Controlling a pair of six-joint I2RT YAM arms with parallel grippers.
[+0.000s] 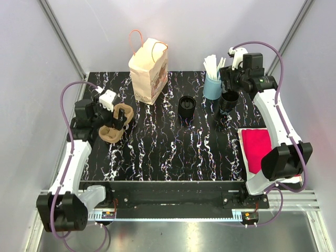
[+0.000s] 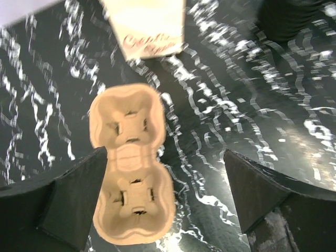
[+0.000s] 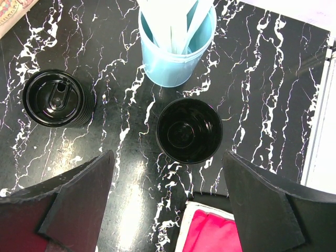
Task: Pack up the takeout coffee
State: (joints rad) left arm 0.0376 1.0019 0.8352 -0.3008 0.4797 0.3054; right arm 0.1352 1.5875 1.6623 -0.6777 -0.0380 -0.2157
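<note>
While right gripper [image 3: 168, 156] hangs spread over lidless black cup [image 3: 189, 130], cup sits centred straight below; left gripper [image 2: 166, 152] released above cup carrier [image 2: 130, 163].

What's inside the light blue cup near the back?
In the light blue cup, white flat sticks stand bunched, poking above its rim. The cup's bottom is covered by them, so anything beneath cannot be seen.

Left pincer [image 1: 116, 109] sits over the cup carrier [image 1: 113, 131], right pincer [image 1: 231, 85] over the rightmost black cup [image 1: 229, 102].
</note>
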